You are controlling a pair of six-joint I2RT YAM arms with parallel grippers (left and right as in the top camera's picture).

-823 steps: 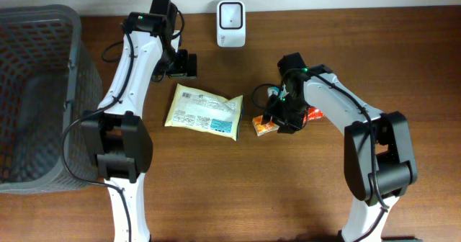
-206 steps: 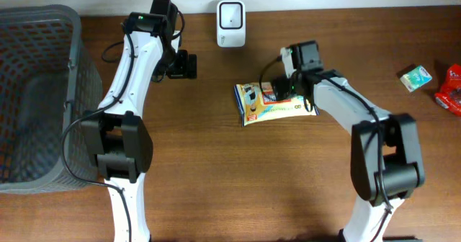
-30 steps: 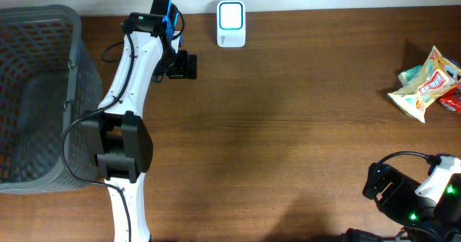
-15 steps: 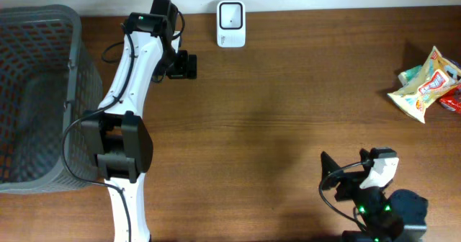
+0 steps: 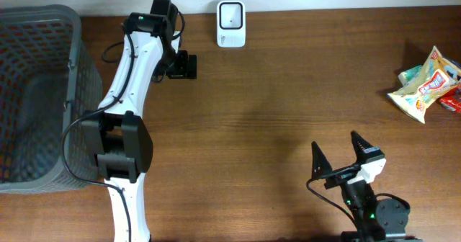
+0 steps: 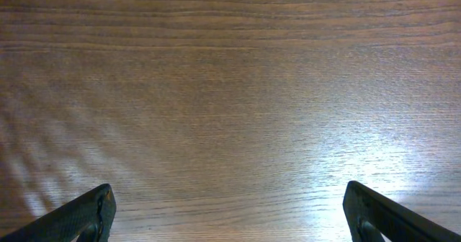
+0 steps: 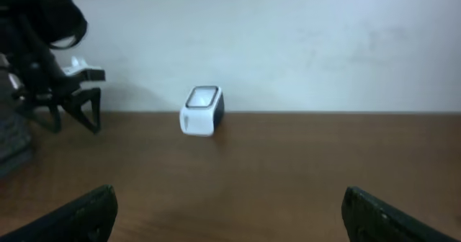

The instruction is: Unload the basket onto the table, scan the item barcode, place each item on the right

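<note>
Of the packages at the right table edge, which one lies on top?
The yellow snack bag; it partly covers the green box and the red pack.

Count taken from the overhead view.
- Arms: 2, the left arm [image 5: 133,62] and the right arm [image 5: 374,213].
- Tools: 2, one per arm, the left tool [image 5: 184,65] and the right tool [image 5: 335,142].
- Scanner [image 5: 230,14]: 1, white. The right wrist view also shows 1.
- Basket [image 5: 43,15]: 1, grey mesh.
- Packaged items: 3, clustered together:
  - 1 yellow-and-white pouch [image 5: 425,83]
  - 1 small green box [image 5: 408,75]
  - 1 red packet [image 5: 454,101], cut off by the frame edge
- Surface [image 5: 274,91]: 1, dark wood.
</note>
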